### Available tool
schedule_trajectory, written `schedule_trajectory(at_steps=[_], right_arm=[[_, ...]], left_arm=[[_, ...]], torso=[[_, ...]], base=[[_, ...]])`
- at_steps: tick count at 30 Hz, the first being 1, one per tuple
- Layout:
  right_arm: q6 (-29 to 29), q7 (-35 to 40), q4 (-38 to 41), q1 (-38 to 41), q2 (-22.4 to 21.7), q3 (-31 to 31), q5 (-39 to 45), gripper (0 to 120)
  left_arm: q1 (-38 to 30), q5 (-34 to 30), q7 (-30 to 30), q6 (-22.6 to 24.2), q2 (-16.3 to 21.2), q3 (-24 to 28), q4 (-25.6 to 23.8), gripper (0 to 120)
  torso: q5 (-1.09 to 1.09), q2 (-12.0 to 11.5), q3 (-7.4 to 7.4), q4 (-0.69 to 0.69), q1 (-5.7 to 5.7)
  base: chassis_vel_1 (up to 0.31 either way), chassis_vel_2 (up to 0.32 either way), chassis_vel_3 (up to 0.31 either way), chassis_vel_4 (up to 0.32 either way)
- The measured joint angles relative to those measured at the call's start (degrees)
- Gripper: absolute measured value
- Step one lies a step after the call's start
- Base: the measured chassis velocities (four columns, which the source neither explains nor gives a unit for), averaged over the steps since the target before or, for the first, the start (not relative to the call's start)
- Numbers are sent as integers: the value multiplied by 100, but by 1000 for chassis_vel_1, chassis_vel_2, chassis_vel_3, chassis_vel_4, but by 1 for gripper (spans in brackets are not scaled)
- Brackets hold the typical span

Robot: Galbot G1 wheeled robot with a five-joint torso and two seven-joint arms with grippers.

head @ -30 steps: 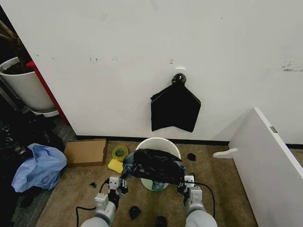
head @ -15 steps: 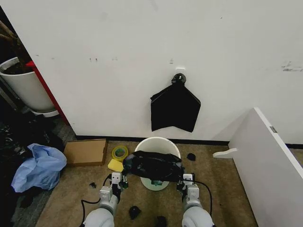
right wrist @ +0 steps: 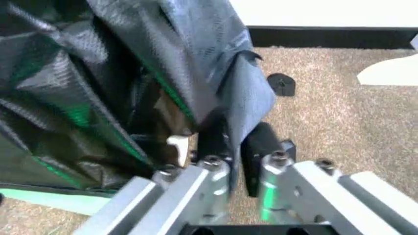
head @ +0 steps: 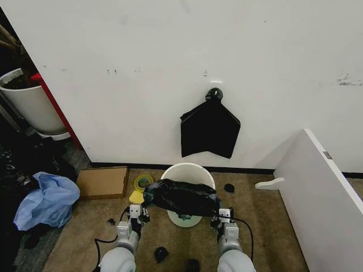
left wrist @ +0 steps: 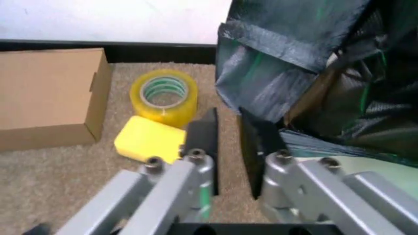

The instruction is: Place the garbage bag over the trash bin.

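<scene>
The trash bin (head: 188,169), a round cream-white bucket, stands on the carpet below the wall. The garbage bag (head: 181,196), wrinkly glossy black plastic, is stretched sideways across the bin's near half, between my two grippers. My left gripper (head: 138,213) is at the bag's left end. In the left wrist view its fingers (left wrist: 201,142) stand apart with carpet showing between them, and the garbage bag (left wrist: 294,63) lies against one of them. My right gripper (head: 220,217) is at the bag's right end. A fold of the garbage bag (right wrist: 163,58) runs down between its nearly closed fingers (right wrist: 265,144).
A flat black bag bundle (head: 210,129) hangs on the wall above the bin. Left of the bin lie a cardboard box (head: 102,182), a yellow tape roll (head: 143,182), a yellow block (head: 136,196) and a blue plastic heap (head: 45,199). A white board (head: 323,198) leans at right.
Both grippers have moved a little forward toward the bin. The bag between them has been pulled wider and flatter over the bin's near rim.
</scene>
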Motion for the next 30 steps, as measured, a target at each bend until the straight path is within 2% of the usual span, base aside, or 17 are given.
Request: schedule_trajectory(at_steps=[2,3,5,11,13,18,21,25,30], right_arm=[[50,-2,73,-68,-34,-3,-10,12],[101,-7,135,-132,-63,-7,-25,18],[117,-10,152,-150,-73,-9,-31,20],[722,-189,305,-458,-230,19,-321,48],[748,-207,324,-480,-239,22,-329,50],[1332,-530,563,-869,-327,79,-610,73],[1443,-560,596,-921,-326,93,-630,80],[1833,-579,606,-1006,-313,171,-618,97],[2247,-667,661,-1117,-327,309,-353,100]], left_arm=[[39,15,0,22,18,-26,-70,21],[76,48,1,31,31,-54,-138,27],[86,58,3,34,35,-62,-157,29],[278,160,43,-14,116,-133,-452,57],[293,164,44,-11,120,-137,-471,58],[663,210,72,-135,226,-203,-732,84],[761,204,89,-188,256,-226,-781,90],[979,121,108,-396,347,-285,-828,100],[1140,-73,104,-525,425,-329,-882,100]], torso=[[0,0,0,0,0],[-1,0,0,0,0],[-1,0,0,0,0],[-1,0,-1,-1,0],[-1,0,-1,-1,0],[-1,0,-1,-1,0],[-1,0,-1,0,0],[0,0,0,0,0],[-1,0,0,-1,0]], base=[[0,0,0,0],[0,0,0,0],[0,0,0,0],[0,0,0,0],[0,0,0,0],[0,0,0,0],[0,0,0,0],[0,0,0,0],[0,0,0,0]])
